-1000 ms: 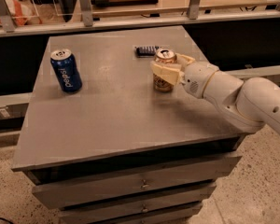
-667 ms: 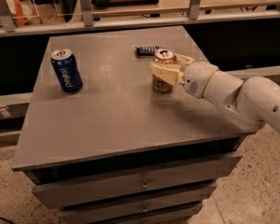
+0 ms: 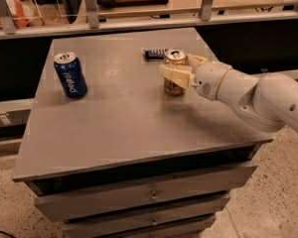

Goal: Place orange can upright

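Note:
The orange can (image 3: 174, 87) stands upright on the grey table top (image 3: 119, 128), right of the middle and towards the back. Its silver top (image 3: 176, 55) faces up and its base rests on the surface. My gripper (image 3: 178, 69) reaches in from the right and is opening around the can at mid height. One cream finger (image 3: 175, 75) lies across the can's front and the other (image 3: 196, 61) sits behind it. The white arm (image 3: 253, 95) runs off to the right.
A dark blue Pepsi can (image 3: 70, 76) stands upright at the table's back left. A small dark flat object (image 3: 154, 54) lies just behind the orange can. Drawers (image 3: 151, 197) sit under the top. A rail and shelf run behind the table.

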Controlling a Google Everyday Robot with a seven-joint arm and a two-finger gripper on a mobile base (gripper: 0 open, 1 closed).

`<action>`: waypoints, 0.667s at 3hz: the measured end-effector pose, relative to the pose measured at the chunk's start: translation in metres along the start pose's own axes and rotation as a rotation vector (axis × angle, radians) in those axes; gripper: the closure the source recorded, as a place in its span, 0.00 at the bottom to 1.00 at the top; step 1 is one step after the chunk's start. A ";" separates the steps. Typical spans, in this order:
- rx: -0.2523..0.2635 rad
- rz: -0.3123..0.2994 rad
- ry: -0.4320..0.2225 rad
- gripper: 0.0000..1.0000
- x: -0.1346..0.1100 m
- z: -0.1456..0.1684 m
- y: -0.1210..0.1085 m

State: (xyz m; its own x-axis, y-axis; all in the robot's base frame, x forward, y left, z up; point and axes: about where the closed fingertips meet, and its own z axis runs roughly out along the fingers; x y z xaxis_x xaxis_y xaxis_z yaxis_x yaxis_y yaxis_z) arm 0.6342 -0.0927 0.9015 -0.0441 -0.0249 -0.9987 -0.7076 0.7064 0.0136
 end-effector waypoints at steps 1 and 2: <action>-0.004 -0.009 0.012 0.00 -0.001 0.001 0.000; -0.011 -0.020 0.020 0.00 -0.002 -0.001 -0.001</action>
State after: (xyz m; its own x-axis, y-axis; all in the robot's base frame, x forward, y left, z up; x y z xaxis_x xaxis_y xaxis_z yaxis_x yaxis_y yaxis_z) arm 0.6344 -0.0939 0.9033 -0.0440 -0.0537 -0.9976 -0.7161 0.6980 -0.0060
